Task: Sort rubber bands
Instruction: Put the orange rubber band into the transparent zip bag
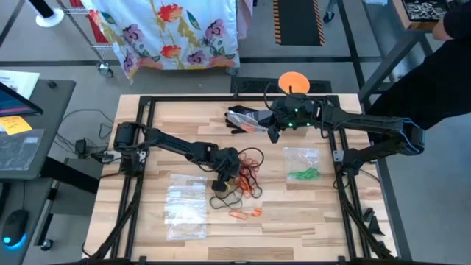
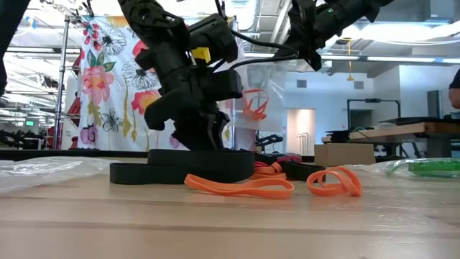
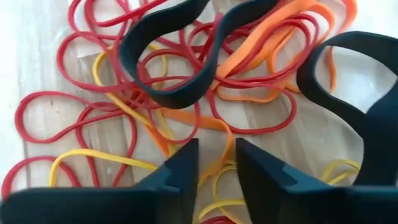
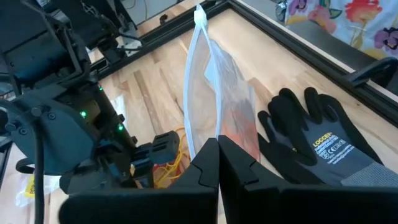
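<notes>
We see the left hand [image 1: 225, 171] lowered into the heap of rubber bands [image 1: 247, 177] at the middle of the pale, grained wooden surface [image 1: 309, 213]. In its wrist view the two dark, blocky fingers [image 3: 180, 171] stand a narrow gap apart above thin yellow and orange loops; we cannot tell whether they pinch any of them. The heap is a loose tangle of slim red, orange and yellow loops, with broader, flat black bands [image 3: 168, 56] curling over them. A few orange bands [image 1: 246, 213] lie apart on the side nearer the front edge, and from table height they show as flat, ribbon-like loops [image 2: 241, 187] resting on the wood. The right hand [image 1: 274, 121] is raised near the far edge, its fingers pressed together on the edge of a clear, glossy plastic bag [image 4: 214, 93] that hangs creased and holds some orange loops. Beside it lies a black knitted glove [image 4: 323, 146] with a grey cuff and white lettering. Another clear bag [image 1: 302, 164] lies flat to the right of the heap with green bands [image 1: 303, 174] inside, and several crinkled clear bags [image 1: 185, 204] lie on the left.
</notes>
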`<state>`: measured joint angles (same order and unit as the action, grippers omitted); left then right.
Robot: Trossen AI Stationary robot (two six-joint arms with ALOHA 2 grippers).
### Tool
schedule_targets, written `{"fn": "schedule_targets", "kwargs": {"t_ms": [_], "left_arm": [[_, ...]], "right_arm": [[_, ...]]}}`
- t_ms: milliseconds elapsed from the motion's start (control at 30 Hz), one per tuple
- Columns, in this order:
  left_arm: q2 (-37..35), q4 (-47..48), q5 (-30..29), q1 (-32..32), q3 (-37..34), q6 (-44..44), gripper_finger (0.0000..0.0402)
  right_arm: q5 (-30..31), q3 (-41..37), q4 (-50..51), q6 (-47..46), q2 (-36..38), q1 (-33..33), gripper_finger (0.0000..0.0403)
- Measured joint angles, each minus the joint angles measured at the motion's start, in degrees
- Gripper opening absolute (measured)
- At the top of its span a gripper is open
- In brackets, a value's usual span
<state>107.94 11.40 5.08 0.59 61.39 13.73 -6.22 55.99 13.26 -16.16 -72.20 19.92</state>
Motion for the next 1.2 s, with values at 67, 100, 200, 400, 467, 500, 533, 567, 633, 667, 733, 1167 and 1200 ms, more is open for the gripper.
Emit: {"fn": "schedule_targets", "kwargs": {"t_ms": [67,100,200,400,467,500,533,567,633,667,733,1167,1200], "left_arm": [[0.0,-0.02,-0.06,0.27,0.0,-0.36,0.0048],[0.0,-0.08,-0.14,0.35,0.0,-0.45,0.0027],[-0.43,-0.33,0.17,0.36,0.05,-0.48,0.0009],[-8.36,-0.41,4.27,-0.38,1.66,0.69,0.0002],[-12.15,0.87,4.97,-0.41,1.63,1.03,0.0002],[-14.13,1.99,4.94,-0.33,1.6,1.05,0.0001],[-16.35,2.71,4.89,-0.16,1.6,1.07,0.0001],[-18.49,3.54,4.84,-0.02,1.6,1.25,0.0001],[-22.53,4.72,4.81,0.2,1.62,1.15,0.0001],[-24.36,5.63,4.75,0.23,1.62,0.86,0.0001],[-27.44,7.98,3.54,0.23,1.62,0.34,0.0001],[-34.15,32.07,-16.73,0.23,-4.26,-13.1,0.0011],[-33.77,31.6,-18.35,0.24,-5.09,-13.59,0.0021]], "right_arm": [[0.0,0.0,0.0,0.0,0.0,0.0,0.0],[0.01,0.0,0.0,0.0,0.0,0.0,0.0],[0.02,0.0,0.0,0.0,0.0,0.0,0.0],[0.02,0.0,0.04,-0.11,0.0,0.0,0.0],[0.02,0.0,0.0,-0.19,0.0,0.0,0.0],[0.02,0.0,0.13,-0.23,0.0,0.0,0.0],[0.02,0.0,0.15,-0.24,0.0,0.0,0.0],[0.02,0.0,0.13,-0.24,0.0,0.0,0.0],[0.03,0.0,0.22,-0.05,0.0,0.0,0.0],[0.02,0.0,0.26,-0.02,0.0,-0.02,0.0],[0.04,0.0,0.26,0.04,0.0,0.0,0.0],[0.04,0.0,0.35,1.09,0.0,0.0,0.0],[0.04,0.0,0.35,1.1,0.0,-0.02,0.0]]}}
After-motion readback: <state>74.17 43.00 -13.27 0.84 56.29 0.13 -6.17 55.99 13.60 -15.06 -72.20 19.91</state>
